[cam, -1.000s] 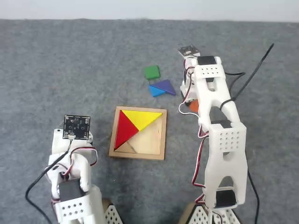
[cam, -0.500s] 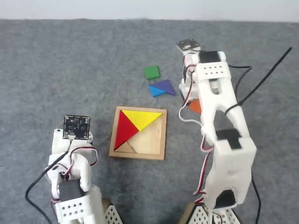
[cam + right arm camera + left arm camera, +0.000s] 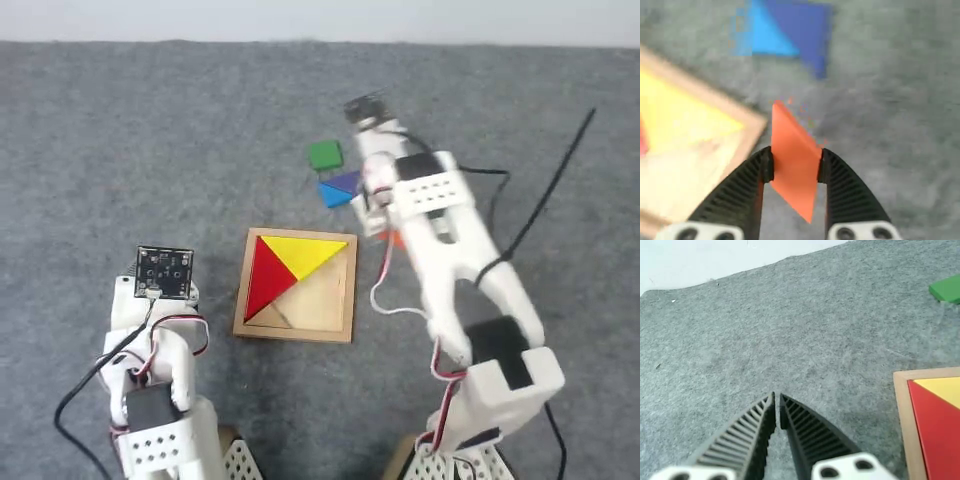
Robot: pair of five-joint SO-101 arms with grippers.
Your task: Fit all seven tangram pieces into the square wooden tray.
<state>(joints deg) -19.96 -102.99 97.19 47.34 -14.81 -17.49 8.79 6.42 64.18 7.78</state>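
Beneath the right arm (image 3: 432,196), the orange piece (image 3: 396,239) barely peeks out.

There is one square wooden tray (image 3: 240,300). Six coloured flat tangram pieces show: one red triangle (image 3: 262,275), one yellow triangle (image 3: 303,253), one light blue triangle (image 3: 333,194), one purple triangle (image 3: 347,181), one green square (image 3: 325,155) and one orange four-sided piece (image 3: 795,165). There are two white robot arms, the left arm (image 3: 155,350) and the right arm (image 3: 450,250).

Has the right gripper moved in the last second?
Yes. The right gripper, shut on the orange parallelogram piece, shifted left in the high view, toward the square wooden tray.
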